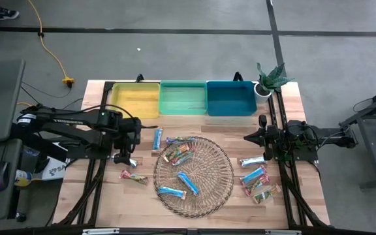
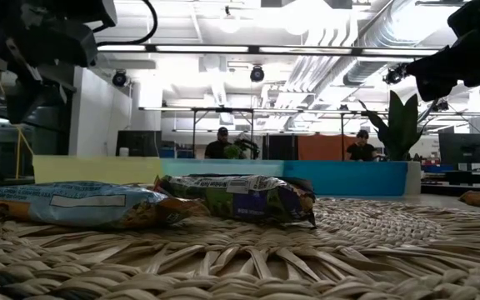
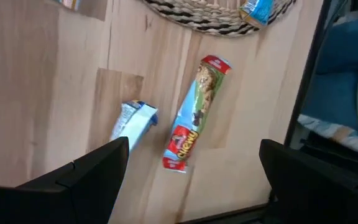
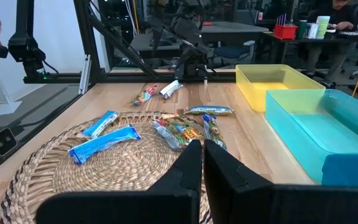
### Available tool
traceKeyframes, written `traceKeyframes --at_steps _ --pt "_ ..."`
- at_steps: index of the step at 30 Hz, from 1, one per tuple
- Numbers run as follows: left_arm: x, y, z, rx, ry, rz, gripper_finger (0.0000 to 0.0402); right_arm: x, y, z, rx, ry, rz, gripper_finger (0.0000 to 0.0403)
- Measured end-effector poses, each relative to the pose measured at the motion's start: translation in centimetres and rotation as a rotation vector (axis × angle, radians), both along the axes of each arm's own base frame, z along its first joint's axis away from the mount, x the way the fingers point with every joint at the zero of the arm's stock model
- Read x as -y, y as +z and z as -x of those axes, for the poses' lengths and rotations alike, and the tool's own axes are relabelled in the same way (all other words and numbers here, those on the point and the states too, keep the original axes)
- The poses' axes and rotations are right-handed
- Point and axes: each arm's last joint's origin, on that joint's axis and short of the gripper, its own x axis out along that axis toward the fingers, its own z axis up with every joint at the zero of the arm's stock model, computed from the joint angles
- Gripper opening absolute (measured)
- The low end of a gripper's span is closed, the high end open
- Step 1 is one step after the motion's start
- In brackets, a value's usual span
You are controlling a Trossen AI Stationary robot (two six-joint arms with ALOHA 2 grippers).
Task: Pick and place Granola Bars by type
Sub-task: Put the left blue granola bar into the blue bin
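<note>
Hovering open, your left claw [image 3: 188,180] straddles the red bar [image 3: 194,115] on the bench [image 3: 42,93]; descend crooked and you'll snag the silver bar [image 3: 132,124] beside it. Right claw [image 4: 202,163] closed.

The dark left arm reaches in from the tabletop's left edge, its black two-finger left claw [image 3: 188,171] pointing down with fingers [image 3: 98,171] spread wide. By the right edge, the dark right arm holds its right claw [image 4: 202,155] closed, fingers together.
</note>
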Motion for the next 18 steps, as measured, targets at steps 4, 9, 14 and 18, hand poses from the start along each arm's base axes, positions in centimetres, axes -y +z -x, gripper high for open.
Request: traceKeyframes --at_steps 4,9,14,18 --pt "0.1 0.1 0.0 -0.001 -0.014 0.050 0.0358 0.0 0.0 0.0 0.000 0.000 0.000 0.0000" --pt "0.2 -0.4 0.1 -0.025 -0.068 -0.054 0.0358 0.0 0.0 0.0 0.000 0.000 0.000 0.0000" --pt "1.5 -1.0 -0.2 -0.037 -0.196 -0.248 0.0358 0.0 0.0 0.0 0.000 0.000 0.000 0.0000" --pt "2.9 -1.6 -0.4 -0.054 -0.264 -0.389 0.0358 0.0 0.0 0.0 -0.001 0.000 0.000 0.0000"
